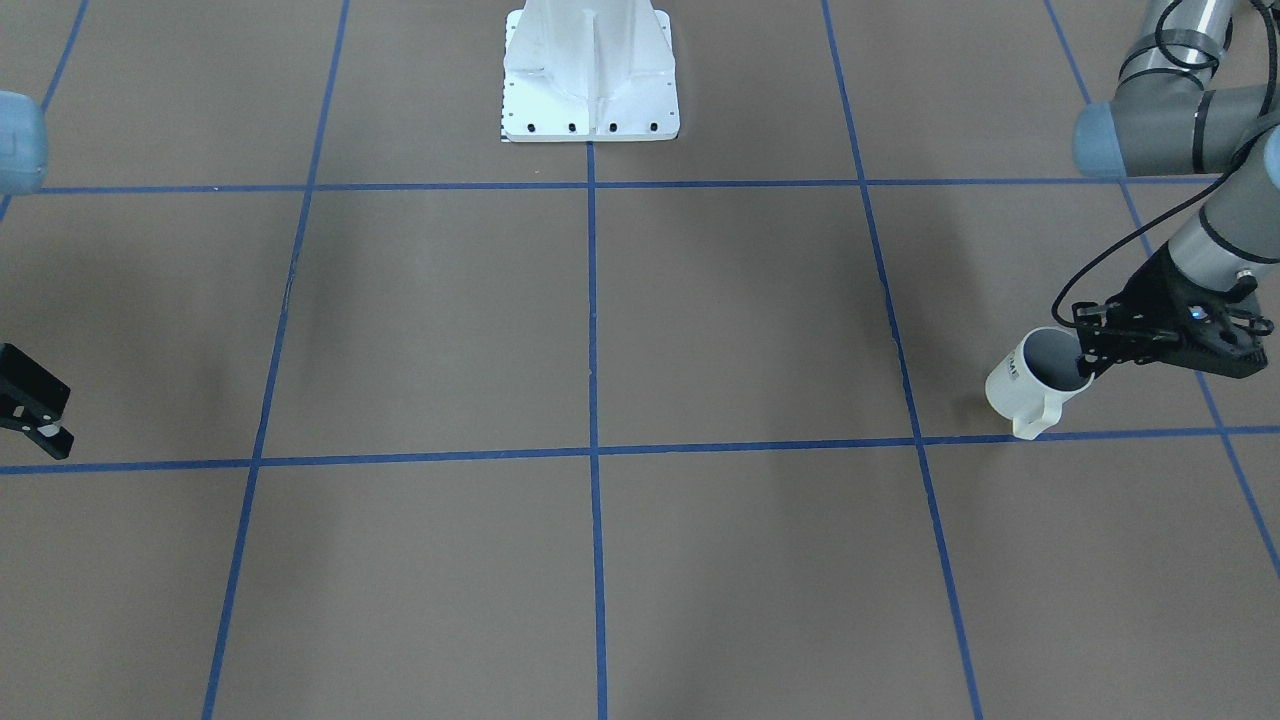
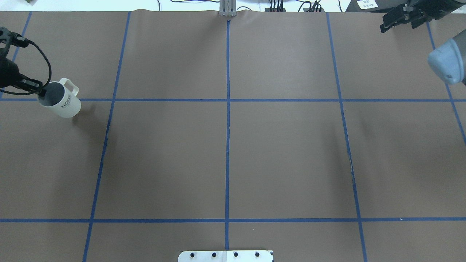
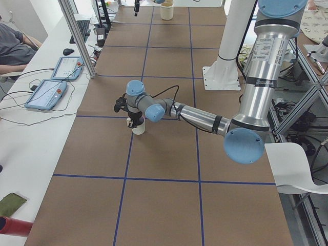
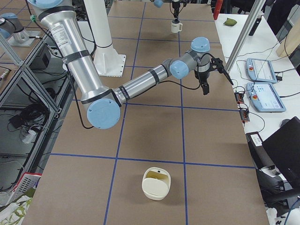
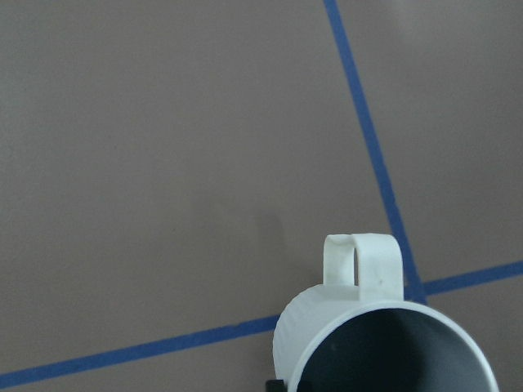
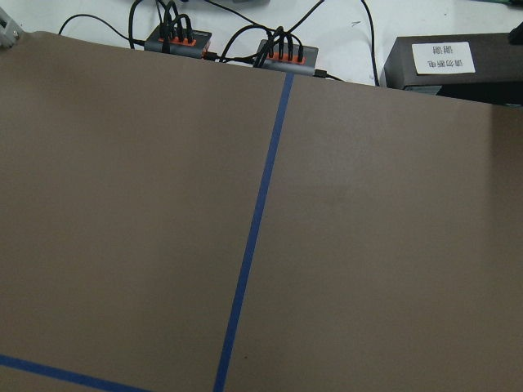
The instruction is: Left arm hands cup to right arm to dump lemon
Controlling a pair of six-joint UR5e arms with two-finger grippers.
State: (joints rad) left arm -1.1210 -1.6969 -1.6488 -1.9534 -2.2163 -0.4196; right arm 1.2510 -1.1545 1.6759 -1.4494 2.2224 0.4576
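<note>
The white cup (image 2: 64, 103) with black "HOME" lettering hangs from the left gripper (image 2: 40, 91) at the table's far left, handle pointing away from the robot. That gripper (image 1: 1088, 358) is shut on the rim of the cup (image 1: 1030, 385), one finger inside the grey interior. Whether the cup's base touches the table I cannot tell. In the left wrist view the cup (image 5: 384, 343) fills the lower edge. No lemon shows in any view. The right gripper (image 2: 398, 19) hovers at the table's far right corner, apparently open and holding nothing; it shows again as the right gripper (image 1: 35, 410).
A cream container (image 4: 156, 183) sits on the table at the robot's right end. The white robot pedestal (image 1: 590, 90) stands at the middle of the near edge. Tablets (image 3: 51, 87), cables and a metal post (image 3: 77, 36) line the far bench, where a person (image 3: 13, 43) sits.
</note>
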